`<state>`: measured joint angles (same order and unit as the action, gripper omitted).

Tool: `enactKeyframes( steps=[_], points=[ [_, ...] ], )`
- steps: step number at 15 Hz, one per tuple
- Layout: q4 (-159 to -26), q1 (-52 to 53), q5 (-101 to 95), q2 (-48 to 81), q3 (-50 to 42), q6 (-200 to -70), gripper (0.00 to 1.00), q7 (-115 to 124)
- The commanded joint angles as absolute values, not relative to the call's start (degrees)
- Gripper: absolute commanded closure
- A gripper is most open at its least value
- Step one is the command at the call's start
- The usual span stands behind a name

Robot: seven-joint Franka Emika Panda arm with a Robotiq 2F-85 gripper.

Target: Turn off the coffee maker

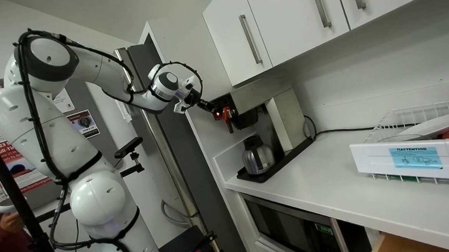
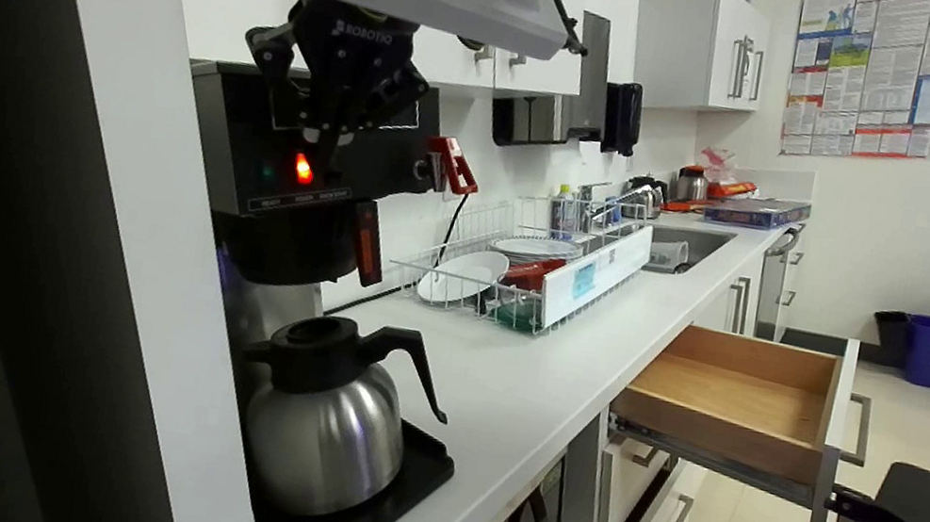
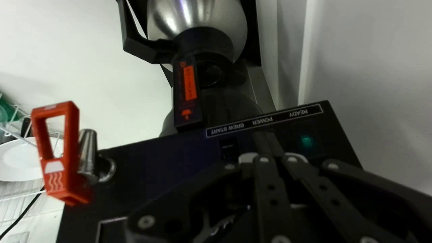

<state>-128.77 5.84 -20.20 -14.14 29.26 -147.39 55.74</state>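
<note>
The coffee maker (image 1: 256, 97) has a boxy top with a black front panel (image 2: 224, 137). Its steel carafe (image 2: 328, 443) with black lid and handle stands on the base below. The wrist view shows the panel (image 3: 168, 165) with brew start, power and ready labels. A green light (image 3: 307, 141) shows under ready. An orange light (image 2: 303, 168) glows on the panel in both exterior views. My gripper (image 3: 269, 140) is shut and empty, its fingertips together over the power spot, hiding that switch. It also shows at the panel in an exterior view (image 2: 324, 150). Whether it touches cannot be told.
A red tap handle (image 3: 60, 152) sticks out from the panel beside the gripper. A black handle (image 2: 368, 244) juts out below the panel. A white wall panel (image 2: 151, 196) stands close beside the machine. Cabinets (image 1: 291, 22) hang above. A dish rack (image 1: 400, 150) stands along the counter.
</note>
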Motion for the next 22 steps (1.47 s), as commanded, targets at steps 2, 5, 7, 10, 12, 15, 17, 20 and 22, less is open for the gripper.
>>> enactKeyframes(
  steps=[2,5,7,10,12,15,17,20,22],
  points=[
    [-126.68,6.64,-21.41,-11.32,28.54,-147.86,1.0,56.9],
    [-126.46,7.0,-20.94,-10.98,28.41,-147.42,1.0,56.38],
    [-126.23,7.4,-20.6,-10.59,28.25,-146.81,1.0,55.95],
    [-126.0,7.49,-21.19,-10.27,28.2,-146.27,1.0,56.35],
    [-125.92,7.41,-21.54,-10.14,28.22,-146.19,1.0,56.59],
    [-125.78,7.32,-21.94,-9.78,28.3,-146.04,1.0,56.81],
    [-125.75,7.28,-22.14,-9.55,28.33,-146.01,1.0,56.94],
    [-125.8,6.97,-23.06,-9.37,28.53,-146.0,1.0,57.6],
    [-125.82,6.71,-24.28,-9.35,28.71,-145.92,1.0,58.14]
  ],
)
